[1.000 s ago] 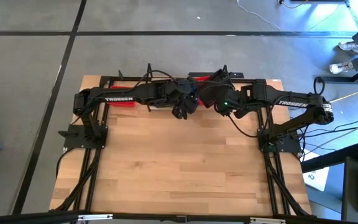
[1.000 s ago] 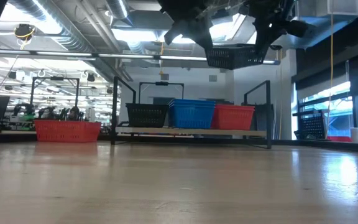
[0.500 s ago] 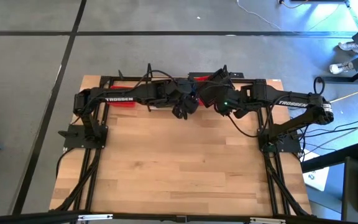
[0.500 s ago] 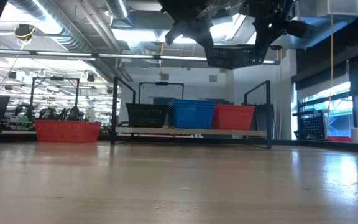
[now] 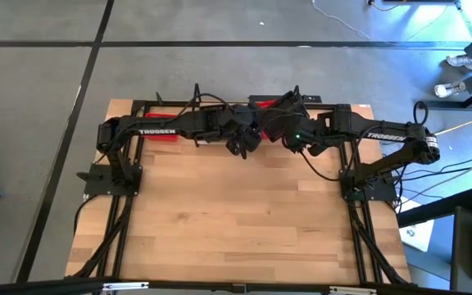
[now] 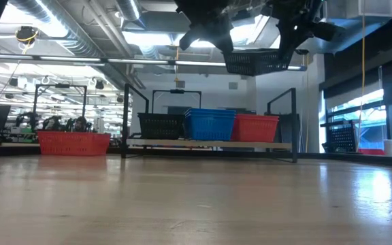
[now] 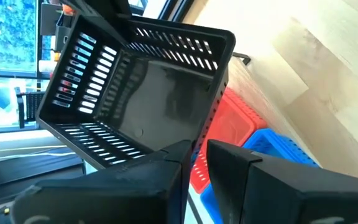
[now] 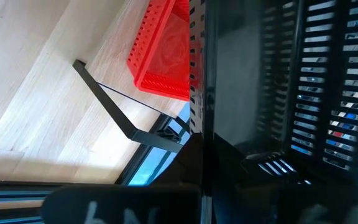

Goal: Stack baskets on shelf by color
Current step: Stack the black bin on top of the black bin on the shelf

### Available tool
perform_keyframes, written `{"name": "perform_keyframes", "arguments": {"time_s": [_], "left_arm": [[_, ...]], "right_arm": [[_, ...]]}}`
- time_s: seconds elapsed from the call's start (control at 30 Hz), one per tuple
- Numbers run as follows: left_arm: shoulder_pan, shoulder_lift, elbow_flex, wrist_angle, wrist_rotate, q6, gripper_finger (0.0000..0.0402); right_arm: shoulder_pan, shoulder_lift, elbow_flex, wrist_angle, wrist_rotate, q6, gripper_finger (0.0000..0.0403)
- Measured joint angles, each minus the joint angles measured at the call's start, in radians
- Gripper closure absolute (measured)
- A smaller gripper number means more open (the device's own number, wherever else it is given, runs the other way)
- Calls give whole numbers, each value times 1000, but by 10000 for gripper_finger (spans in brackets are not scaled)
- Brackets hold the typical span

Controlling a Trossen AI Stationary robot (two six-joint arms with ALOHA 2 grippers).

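A black mesh basket (image 6: 258, 62) hangs high above the shelf (image 6: 209, 143) at the table's far edge, its open side tilted in the left wrist view (image 7: 138, 87). My left gripper (image 7: 196, 163) and my right gripper (image 8: 204, 152) meet at it from either side, only the right one shut on it. On the shelf board stand, on their bottoms, a black basket (image 6: 160, 126), a blue stack (image 6: 209, 124) and a red basket (image 6: 254, 127). Another red basket (image 6: 73, 143) sits on the table left of the shelf. My left gripper is near the black basket with nothing between its two slightly open fingers, coming from the table's left side. The basket is lifted clear and tilted. My right gripper pinches a side wall (image 8: 197, 93) of the same basket, one finger inside and one outside, coming from the table's right. The basket fills that wrist view and is clear of the shelf.
Thin black upright posts (image 6: 126, 119) frame the shelf, and a black bar (image 8: 107, 102) of its frame lies on the wood. The wooden tabletop (image 5: 236, 213) stretches from the shelf to the near edge. Both arms (image 5: 170, 127) span the far edge.
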State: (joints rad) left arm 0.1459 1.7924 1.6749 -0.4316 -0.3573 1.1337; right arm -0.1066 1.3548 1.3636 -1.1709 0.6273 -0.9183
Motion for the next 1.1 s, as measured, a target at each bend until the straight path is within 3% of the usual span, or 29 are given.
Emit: {"name": "perform_keyframes", "arguments": {"time_s": [0.53, 1.1], "left_arm": [[0, 2, 0, 51, 4, 71, 354], [-10, 4, 0, -3, 3, 81, 354]], "right_arm": [[0, 0, 0, 0, 0, 1, 398], [0, 0, 0, 0, -1, 1, 398]]}}
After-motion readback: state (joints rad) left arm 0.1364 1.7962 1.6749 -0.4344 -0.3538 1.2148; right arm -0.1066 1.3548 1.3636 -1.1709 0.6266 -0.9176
